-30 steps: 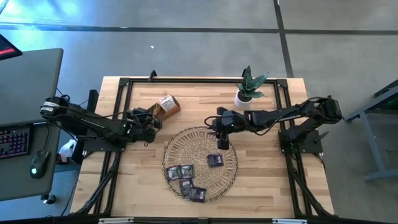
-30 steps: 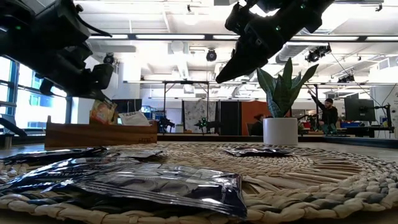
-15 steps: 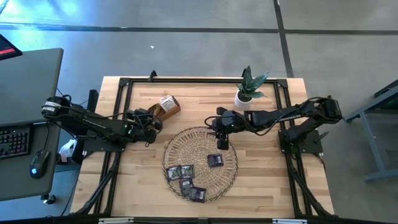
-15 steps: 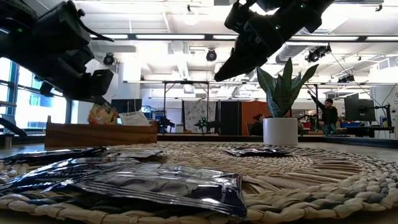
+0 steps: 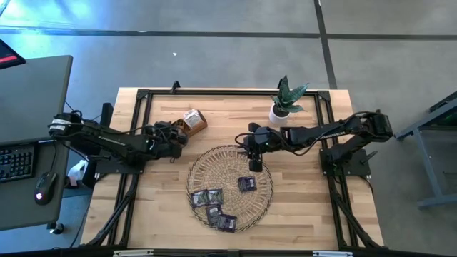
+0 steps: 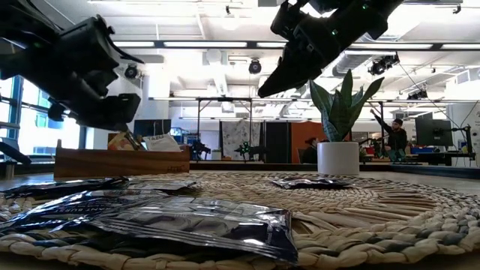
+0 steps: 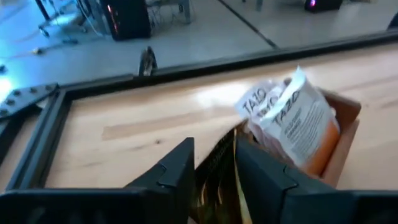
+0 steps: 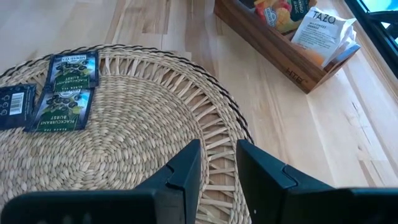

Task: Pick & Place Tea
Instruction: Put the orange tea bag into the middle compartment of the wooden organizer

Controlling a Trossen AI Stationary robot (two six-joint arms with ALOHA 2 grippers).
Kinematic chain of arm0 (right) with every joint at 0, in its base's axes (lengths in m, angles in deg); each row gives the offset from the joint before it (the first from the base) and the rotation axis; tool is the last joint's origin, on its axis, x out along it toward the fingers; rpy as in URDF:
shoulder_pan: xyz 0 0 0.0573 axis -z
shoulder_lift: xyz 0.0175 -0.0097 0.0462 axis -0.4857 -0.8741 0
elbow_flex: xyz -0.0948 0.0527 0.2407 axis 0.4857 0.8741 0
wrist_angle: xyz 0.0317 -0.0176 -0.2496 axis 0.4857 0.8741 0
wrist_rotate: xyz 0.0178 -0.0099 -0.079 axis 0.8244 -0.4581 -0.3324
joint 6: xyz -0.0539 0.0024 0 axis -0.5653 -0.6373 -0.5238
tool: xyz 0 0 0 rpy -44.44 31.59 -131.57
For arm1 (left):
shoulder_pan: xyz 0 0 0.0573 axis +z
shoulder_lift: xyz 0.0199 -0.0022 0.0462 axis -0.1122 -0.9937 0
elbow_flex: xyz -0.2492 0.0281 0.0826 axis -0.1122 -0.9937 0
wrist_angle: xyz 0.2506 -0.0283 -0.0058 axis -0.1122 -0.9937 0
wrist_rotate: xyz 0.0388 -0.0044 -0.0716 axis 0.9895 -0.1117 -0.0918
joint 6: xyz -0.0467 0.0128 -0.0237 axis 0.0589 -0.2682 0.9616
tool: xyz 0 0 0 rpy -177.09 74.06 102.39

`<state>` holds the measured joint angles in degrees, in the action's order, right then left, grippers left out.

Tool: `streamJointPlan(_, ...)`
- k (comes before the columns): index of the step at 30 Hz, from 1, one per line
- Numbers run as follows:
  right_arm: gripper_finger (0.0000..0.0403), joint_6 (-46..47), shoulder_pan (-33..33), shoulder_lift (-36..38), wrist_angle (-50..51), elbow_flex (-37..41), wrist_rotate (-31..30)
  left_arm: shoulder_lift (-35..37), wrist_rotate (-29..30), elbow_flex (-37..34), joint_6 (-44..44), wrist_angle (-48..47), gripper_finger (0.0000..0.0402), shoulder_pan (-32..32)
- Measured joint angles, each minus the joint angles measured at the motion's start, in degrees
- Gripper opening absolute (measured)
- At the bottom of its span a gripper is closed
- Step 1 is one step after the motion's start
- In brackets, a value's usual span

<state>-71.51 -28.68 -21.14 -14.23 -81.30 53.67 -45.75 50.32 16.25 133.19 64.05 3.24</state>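
I see left gripper (image 7: 214, 168) at brown wooden box (image 7: 342, 140), dark sachet (image 7: 219, 171) between parted fingers, grasp unclear. Right gripper (image 8: 217, 165) part-open, empty, above round wicker tray (image 8: 143, 124).

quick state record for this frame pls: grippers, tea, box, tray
left gripper: at the wooden box, a dark tea sachet between its fingers, tip at the box's edge; grip or release not clear
right gripper: open, empty, hovering over the wicker tray
box contents: white-and-orange Tazo sachets standing in it
tray contents: five dark sachets; four clustered on the near side, one apart
potted plant: far side of the table, behind the right arm
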Motion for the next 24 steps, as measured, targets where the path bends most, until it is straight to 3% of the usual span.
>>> streamJointPlan(5,0.0099,0.00,-0.02,0.00,0.00,0.00,0.00,0.02,-6.02,0.00,-1.42,2.31,0.0122,1.86)
streamJointPlan(13,0.0099,0.00,-0.02,0.00,0.00,0.00,0.00,0.04,-10.69,0.05,-3.60,10.19,0.0122,5.24)
streamJointPlan(20,0.0099,-0.01,-0.02,0.00,0.02,0.00,0.02,0.61,-7.98,0.11,-9.38,10.01,0.0122,6.23)
streamJointPlan(24,0.0099,-0.02,-0.02,0.00,0.03,0.00,0.90,2.61,-9.31,1.12,-11.53,9.61,0.0122,6.21)
